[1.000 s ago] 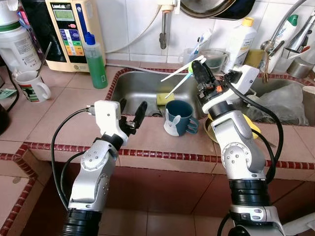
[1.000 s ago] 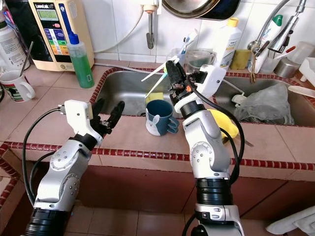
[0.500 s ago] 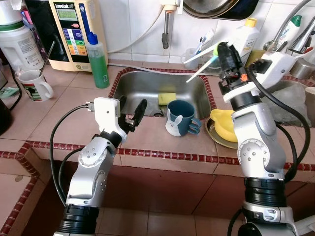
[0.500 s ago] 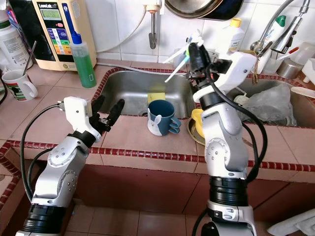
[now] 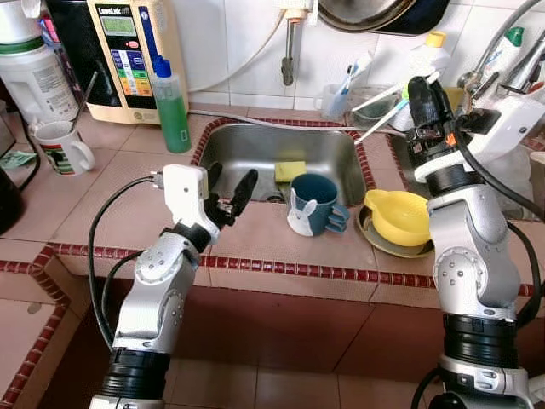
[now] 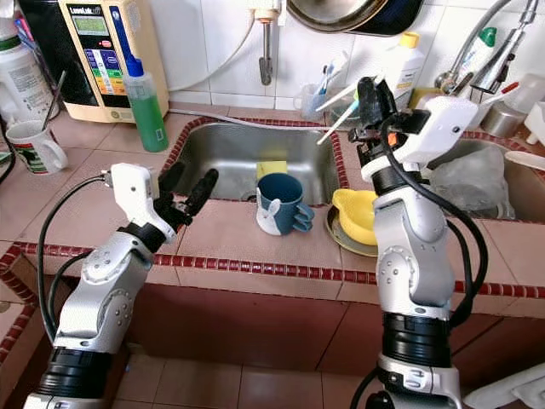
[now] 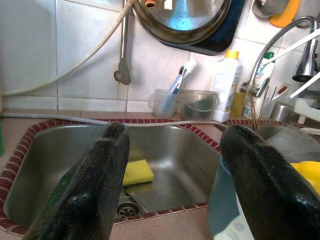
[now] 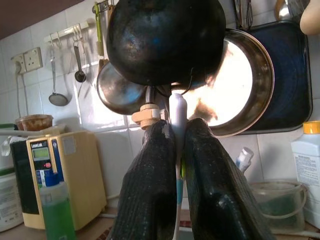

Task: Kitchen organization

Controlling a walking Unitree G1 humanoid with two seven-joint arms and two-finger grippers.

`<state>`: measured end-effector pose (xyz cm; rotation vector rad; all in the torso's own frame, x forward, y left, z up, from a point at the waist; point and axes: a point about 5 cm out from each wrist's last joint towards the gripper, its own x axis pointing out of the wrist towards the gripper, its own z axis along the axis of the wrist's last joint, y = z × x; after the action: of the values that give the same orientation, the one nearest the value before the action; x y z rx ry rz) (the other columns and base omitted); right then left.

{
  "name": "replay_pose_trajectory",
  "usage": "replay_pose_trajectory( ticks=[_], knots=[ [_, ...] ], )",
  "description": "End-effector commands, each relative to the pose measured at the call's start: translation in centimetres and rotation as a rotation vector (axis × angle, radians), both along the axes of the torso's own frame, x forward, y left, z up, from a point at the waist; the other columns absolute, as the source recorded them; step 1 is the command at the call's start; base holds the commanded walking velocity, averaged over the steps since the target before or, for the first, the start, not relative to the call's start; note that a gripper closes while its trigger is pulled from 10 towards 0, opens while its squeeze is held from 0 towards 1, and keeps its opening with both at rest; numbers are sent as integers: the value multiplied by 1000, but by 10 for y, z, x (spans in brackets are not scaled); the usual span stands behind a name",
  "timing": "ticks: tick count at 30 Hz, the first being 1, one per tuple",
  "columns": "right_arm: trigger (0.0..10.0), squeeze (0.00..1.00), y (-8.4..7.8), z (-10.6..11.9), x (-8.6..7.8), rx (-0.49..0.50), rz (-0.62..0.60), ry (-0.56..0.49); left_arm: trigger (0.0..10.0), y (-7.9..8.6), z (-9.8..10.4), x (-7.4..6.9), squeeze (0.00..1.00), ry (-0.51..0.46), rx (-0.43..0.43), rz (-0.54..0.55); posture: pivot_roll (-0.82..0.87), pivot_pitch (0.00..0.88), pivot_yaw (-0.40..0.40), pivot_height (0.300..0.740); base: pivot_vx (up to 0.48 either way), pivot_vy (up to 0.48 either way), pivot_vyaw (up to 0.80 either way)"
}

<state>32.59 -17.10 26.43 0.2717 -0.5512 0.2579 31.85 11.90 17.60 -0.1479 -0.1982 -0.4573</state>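
Clamped on two toothbrushes (image 5: 381,106), my right gripper (image 5: 423,100) is raised above the counter's back edge between the two sink basins, its black fingers (image 8: 155,190) squeezed around the white handles. I see the brushes slant down toward the clear holder cups (image 5: 349,100) by the tiled wall, one of which has a blue toothbrush (image 7: 176,82) in it.

My left gripper (image 5: 230,189) hovers over the tiled counter (image 5: 111,187) just in front of the steel sink (image 5: 255,153), fingers spread and holding nothing. Through its wrist camera I see a yellow sponge (image 7: 137,171) lying near the drain.

A blue rabbit mug (image 5: 310,204) stands on the front ledge, and just beside it a yellow bowl (image 5: 398,216) rests on a plate. A green soap bottle (image 5: 170,106) stands at the sink's far left corner.
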Motion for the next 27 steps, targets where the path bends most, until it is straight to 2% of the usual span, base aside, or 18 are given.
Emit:
replay_pose_trajectory(
  ticks=[1,27],
  knots=[
    [10000,0,-4,4,-2,-2,-20,-22,10000,-1,2,2,0,0,-1,-7,-64,0,13,740,247,0,0],
    [10000,0,-3,6,0,-3,-7,-25,10000,-1,2,2,0,4,-11,1,-64,0,8,740,291,0,0]
  ],
)
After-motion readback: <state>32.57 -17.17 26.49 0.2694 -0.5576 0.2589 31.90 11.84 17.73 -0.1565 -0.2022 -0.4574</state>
